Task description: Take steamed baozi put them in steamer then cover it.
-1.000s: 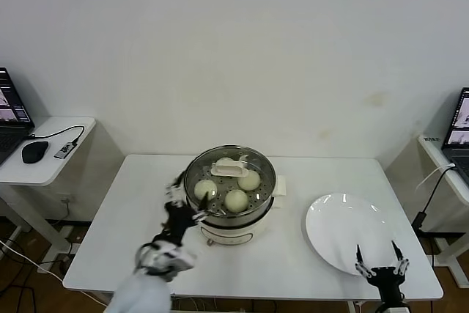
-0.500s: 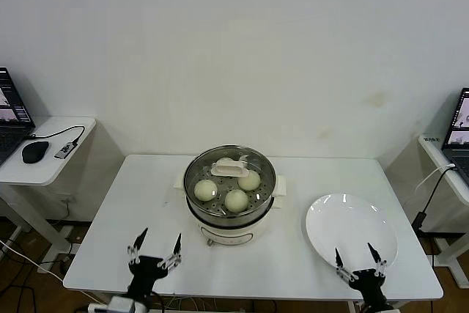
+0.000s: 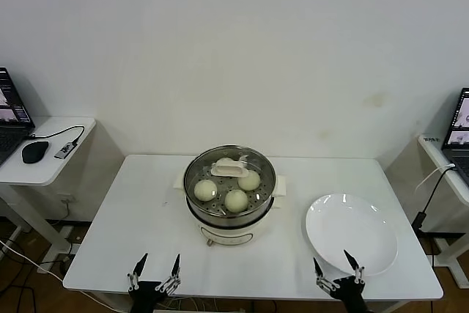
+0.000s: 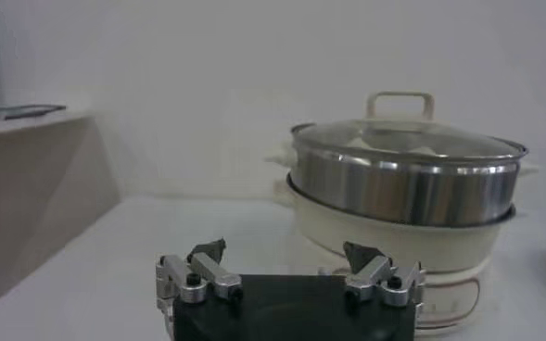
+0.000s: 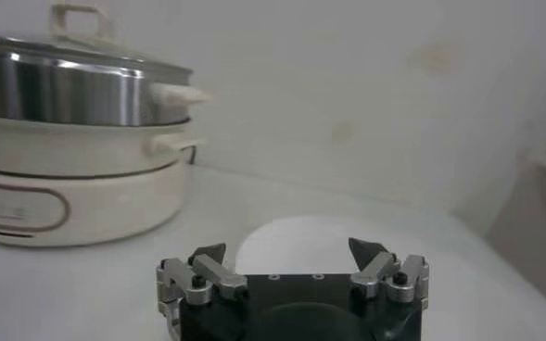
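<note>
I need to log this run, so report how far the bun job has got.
It looks finished. The buns sit inside the steamer; three show clearly, a fourth cannot be confirmed behind the handle. The glass lid rests on the pot. The plate holds nothing. Neither gripper holds anything: the left gripper and right gripper are open at the table's near edge. Nothing appears left.

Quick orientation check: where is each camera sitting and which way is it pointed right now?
Head: high on the robot, looking down at the table; left gripper and right gripper show at the near edge.
Left wrist: low behind its open fingers, facing the steamer and cover.
Right wrist: low behind its open fingers, facing the plate.
Shared: all three show the steamer.
</note>
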Available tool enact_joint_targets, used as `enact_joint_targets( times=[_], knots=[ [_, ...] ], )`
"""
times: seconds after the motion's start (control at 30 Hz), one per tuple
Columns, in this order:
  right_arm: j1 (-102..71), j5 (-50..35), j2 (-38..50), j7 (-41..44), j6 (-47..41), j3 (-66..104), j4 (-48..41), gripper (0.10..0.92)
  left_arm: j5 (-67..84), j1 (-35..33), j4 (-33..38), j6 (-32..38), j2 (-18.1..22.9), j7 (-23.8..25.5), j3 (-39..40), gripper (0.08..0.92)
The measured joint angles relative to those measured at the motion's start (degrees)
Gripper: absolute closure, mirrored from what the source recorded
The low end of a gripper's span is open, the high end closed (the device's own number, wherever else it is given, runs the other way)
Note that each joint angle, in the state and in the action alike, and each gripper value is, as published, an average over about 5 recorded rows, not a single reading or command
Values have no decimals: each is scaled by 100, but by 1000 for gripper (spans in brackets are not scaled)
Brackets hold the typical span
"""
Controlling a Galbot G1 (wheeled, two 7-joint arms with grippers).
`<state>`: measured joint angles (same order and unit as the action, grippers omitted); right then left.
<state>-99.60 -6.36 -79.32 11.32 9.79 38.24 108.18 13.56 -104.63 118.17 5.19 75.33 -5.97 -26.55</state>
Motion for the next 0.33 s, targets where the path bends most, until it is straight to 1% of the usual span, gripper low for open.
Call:
enact_joint_targets(
  times=[0.33],
  knots=[
    [-84, -58, 3, -48, -40, -120, 141, 203, 64, -27, -162, 139, 53, 39, -122, 177]
  ],
)
